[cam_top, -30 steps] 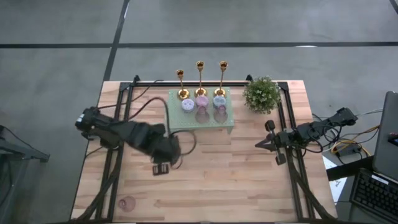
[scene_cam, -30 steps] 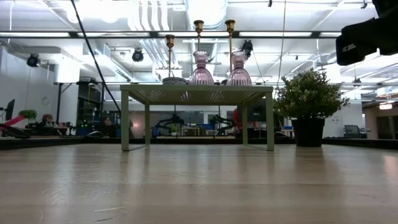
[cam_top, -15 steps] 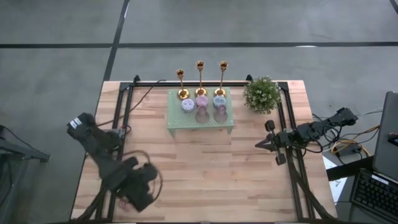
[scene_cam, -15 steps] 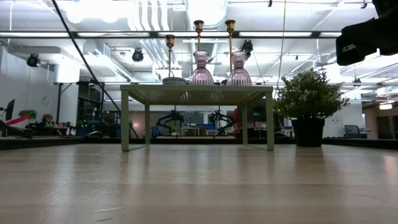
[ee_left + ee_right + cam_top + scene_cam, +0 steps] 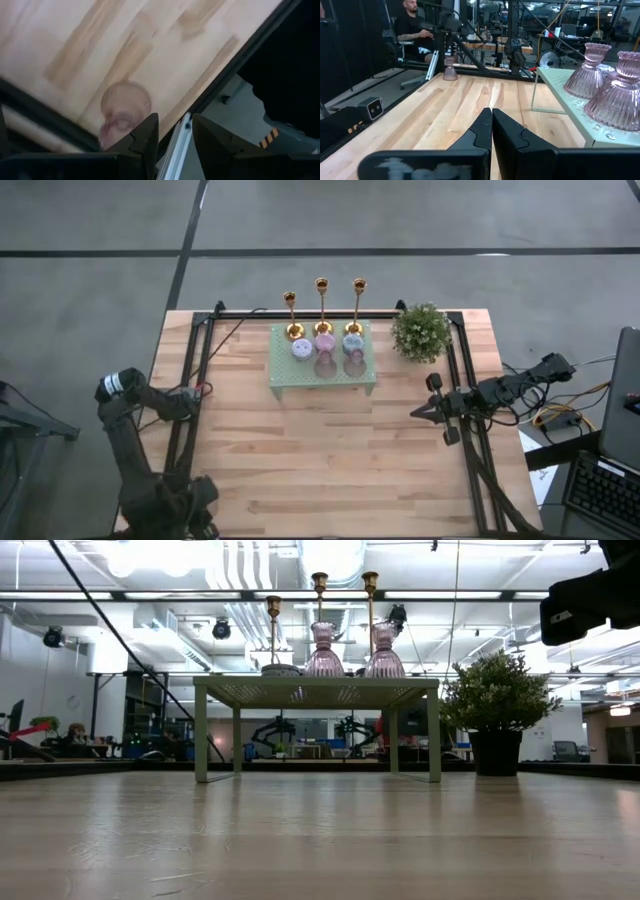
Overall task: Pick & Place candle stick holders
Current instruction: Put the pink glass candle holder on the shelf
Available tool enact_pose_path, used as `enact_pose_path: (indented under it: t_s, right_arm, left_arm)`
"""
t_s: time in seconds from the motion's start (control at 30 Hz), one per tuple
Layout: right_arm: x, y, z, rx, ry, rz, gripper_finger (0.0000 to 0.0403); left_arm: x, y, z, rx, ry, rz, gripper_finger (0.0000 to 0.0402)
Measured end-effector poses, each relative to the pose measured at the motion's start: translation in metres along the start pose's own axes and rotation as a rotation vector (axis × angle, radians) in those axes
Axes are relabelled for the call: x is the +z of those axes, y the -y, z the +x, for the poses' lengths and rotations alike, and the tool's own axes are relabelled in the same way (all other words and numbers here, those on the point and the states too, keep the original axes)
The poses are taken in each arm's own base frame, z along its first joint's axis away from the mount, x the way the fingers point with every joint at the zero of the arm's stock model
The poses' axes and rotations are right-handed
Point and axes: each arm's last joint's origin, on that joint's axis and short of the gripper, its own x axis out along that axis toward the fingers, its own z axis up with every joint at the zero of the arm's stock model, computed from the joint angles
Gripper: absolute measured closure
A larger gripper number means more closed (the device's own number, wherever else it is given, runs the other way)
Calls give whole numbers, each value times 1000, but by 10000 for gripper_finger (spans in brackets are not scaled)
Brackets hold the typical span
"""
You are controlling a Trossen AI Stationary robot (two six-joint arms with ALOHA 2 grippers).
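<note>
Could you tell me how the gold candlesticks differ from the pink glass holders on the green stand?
The gold candlesticks are tall and slim-stemmed with small round bases; the pink glass holders are squat, ribbed and flared at the bottom. The candlesticks are opaque shiny metal, the holders translucent. In the high view the candlesticks line the far edge of the green stand, with the holders just in front of them. All stand upright on the stand.
</note>
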Motion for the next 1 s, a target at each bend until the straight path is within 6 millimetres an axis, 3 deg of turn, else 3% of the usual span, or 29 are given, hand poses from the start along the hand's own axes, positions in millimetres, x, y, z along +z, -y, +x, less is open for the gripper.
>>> enact_pose_path:
  t_s: [0.3,0.6,1.0]
  right_arm:
    - [0,0,0,0,1,0,394]
    - [0,0,0,0,1,0,394]
    - [0,0,0,0,1,1,394]
  left_arm:
    - [-28,-13,12,-18,15,-129,280]
    - [-29,-19,28,-21,20,-146,280]
    - [-32,-20,28,37,-93,-160,280]
